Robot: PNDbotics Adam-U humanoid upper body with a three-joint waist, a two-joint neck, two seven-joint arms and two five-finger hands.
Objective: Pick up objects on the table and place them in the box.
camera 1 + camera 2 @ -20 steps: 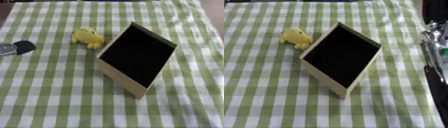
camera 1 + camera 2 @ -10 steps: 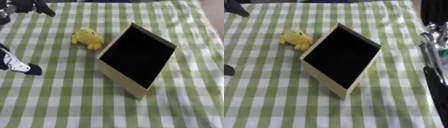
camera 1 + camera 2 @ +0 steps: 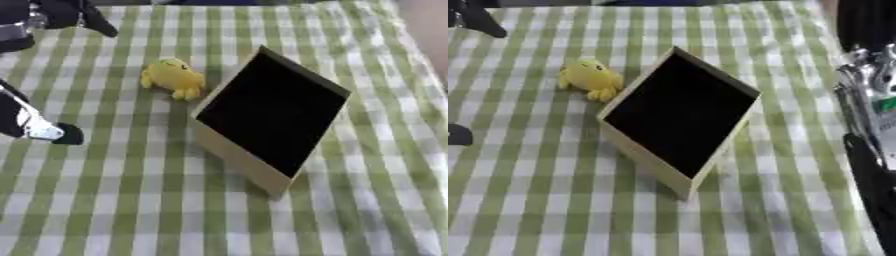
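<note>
A small yellow soft toy [image 3: 175,77] lies on the green checked cloth, just left of the box's far corner. The pale cardboard box [image 3: 236,157] stands open in the middle, turned at an angle, and its inside looks dark. My left hand [image 3: 35,129] shows at the left edge with its fingers [image 3: 87,17] spread wide apart: one black tip hovers well above the cloth and another is up at the far left corner. It holds nothing and stays well left of the toy. My right hand [image 3: 866,90] shows as silver and black parts at the right edge, away from the box.
The green and white checked cloth [image 3: 131,210] covers the whole table. A bare strip of floor or table shows past the cloth's far right corner [image 3: 429,20].
My left hand has come further into view from the left edge and spread out. In the last half second it has barely shifted. Toy, box and right arm have not moved.
</note>
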